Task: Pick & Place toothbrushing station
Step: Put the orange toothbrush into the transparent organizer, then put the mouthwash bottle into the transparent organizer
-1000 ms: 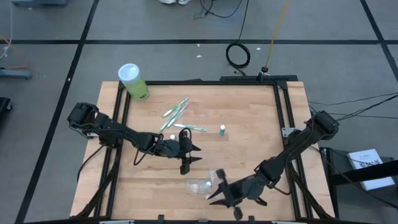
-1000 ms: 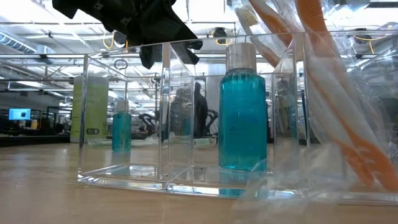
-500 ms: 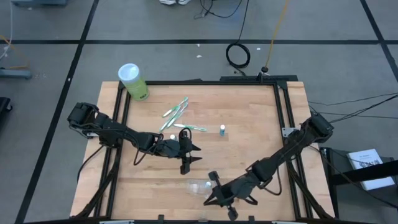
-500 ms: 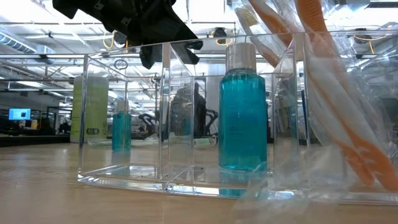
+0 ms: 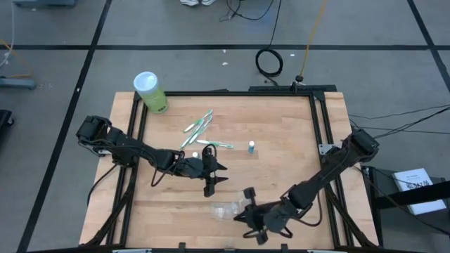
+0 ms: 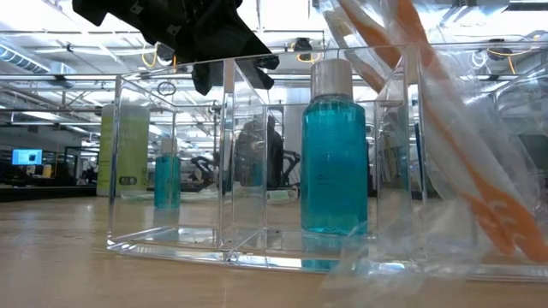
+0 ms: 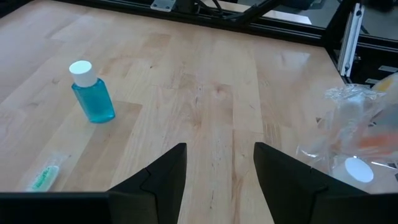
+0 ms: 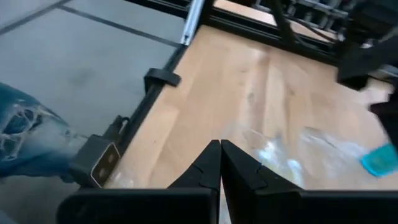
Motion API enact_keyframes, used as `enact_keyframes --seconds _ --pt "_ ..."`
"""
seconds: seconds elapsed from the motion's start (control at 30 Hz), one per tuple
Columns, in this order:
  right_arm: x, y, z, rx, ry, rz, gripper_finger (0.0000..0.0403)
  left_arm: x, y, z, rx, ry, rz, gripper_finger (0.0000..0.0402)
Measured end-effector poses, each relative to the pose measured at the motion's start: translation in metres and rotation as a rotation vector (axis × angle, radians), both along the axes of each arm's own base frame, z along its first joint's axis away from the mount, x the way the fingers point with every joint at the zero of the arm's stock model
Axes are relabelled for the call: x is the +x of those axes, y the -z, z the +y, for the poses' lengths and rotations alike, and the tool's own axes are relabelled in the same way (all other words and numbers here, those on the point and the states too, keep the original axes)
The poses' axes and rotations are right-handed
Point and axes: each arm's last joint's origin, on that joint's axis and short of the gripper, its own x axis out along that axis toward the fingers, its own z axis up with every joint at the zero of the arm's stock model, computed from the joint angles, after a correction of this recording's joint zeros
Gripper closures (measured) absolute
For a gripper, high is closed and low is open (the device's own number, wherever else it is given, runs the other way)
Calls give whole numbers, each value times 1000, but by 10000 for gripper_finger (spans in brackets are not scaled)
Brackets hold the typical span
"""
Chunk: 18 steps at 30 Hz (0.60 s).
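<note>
Toothbrushes (image 5: 200, 126) in green and white lie scattered on the far middle of our wooden bench (image 5: 281, 176), and a small blue bottle with a white cap (image 5: 251, 147) stands just to their right, apart from them. Near the front edge we see a clear plastic organiser (image 6: 257, 162) with a crinkly clear pouch (image 5: 226, 210) beside it; in the low view the organiser holds a blue bottle (image 6: 334, 154), and orange-white toothbrushes (image 6: 445, 145) lean inside the pouch at the right. Our left gripper (image 5: 214, 176) hovers over the middle of the bench, between the scattered toothbrushes and the pouch, its fingers half open with nothing between them. Our right gripper (image 5: 253, 222) hangs well above the front edge, just right of the pouch; from its wrist camera the two fingers meet with no gap and hold nothing. A green canister with a white lid (image 5: 150, 91) stands at the far left corner.
</note>
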Motion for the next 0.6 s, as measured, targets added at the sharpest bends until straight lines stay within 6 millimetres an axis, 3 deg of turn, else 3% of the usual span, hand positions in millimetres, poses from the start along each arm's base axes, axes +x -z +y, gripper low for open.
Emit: enact_keyframes --seconds 0.33,0.47,0.6 --pt "-33 -19 -4 -30 24 103 403 0 0 0 -17 -9 0 206" --pt "-62 -29 -21 -101 234 152 403 -1 1 0 -4 -4 15 206" --pt "-90 -14 -48 -124 464 177 403 -3 5 3 37 -17 60 206"
